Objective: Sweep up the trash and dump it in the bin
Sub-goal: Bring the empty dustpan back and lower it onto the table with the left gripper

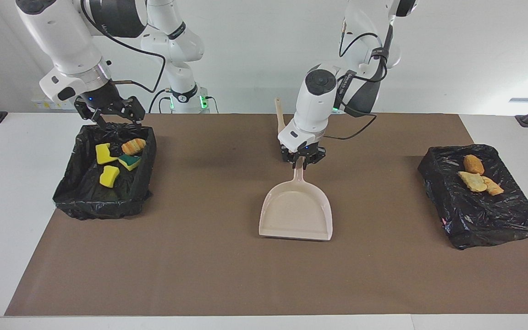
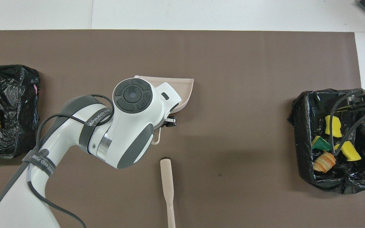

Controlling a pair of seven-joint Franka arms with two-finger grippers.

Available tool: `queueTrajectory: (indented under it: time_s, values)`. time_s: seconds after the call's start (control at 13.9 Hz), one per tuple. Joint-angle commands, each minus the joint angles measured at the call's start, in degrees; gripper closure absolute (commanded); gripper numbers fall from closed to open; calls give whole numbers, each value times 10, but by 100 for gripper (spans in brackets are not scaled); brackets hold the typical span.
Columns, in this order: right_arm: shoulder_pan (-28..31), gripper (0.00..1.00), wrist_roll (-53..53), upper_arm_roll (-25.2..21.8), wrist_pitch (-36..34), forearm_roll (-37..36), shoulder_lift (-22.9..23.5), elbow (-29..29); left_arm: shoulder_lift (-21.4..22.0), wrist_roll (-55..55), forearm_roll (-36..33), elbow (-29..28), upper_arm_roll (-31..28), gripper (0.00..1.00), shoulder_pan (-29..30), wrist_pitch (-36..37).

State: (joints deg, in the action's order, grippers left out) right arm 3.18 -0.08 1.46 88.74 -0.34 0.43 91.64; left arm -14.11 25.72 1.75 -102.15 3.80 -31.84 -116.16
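My left gripper [image 1: 301, 161] is shut on the handle of the beige dustpan [image 1: 296, 213] at the middle of the brown mat. The pan points away from the robots with its wide lip down at the mat. In the overhead view the left arm covers most of the dustpan [image 2: 184, 90]. Trash lies in two black-lined bins. Yellow and orange-striped chunks [image 1: 109, 175] are in the bin [image 1: 85, 204] at the right arm's end. Tan chunks [image 1: 472, 182] are in the bin [image 1: 488, 220] at the left arm's end. My right gripper [image 1: 108, 113] waits open over its bin's nearer rim.
The beige brush [image 2: 166, 180] lies on the mat nearer to the robots than the dustpan, handle toward the robots. In the facing view only the brush's handle end [image 1: 280, 114] shows past the left arm. The brown mat [image 1: 200, 275] covers most of the white table.
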Motion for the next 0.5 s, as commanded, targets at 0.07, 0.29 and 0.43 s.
queueTrajectory:
  time_s: [0.07, 0.29, 0.43]
  values:
    - [0, 0, 9, -1, 5, 10, -9, 7, 32, -1, 6, -70, -13, 100, -19, -76]
    - [0, 0, 9, -1, 5, 10, -9, 7, 36, 26, 8, -77, -12, 100, -38, -83]
    - [0, 0, 9, -1, 5, 10, -9, 7, 42, 35, 8, -88, -12, 100, -44, -86]
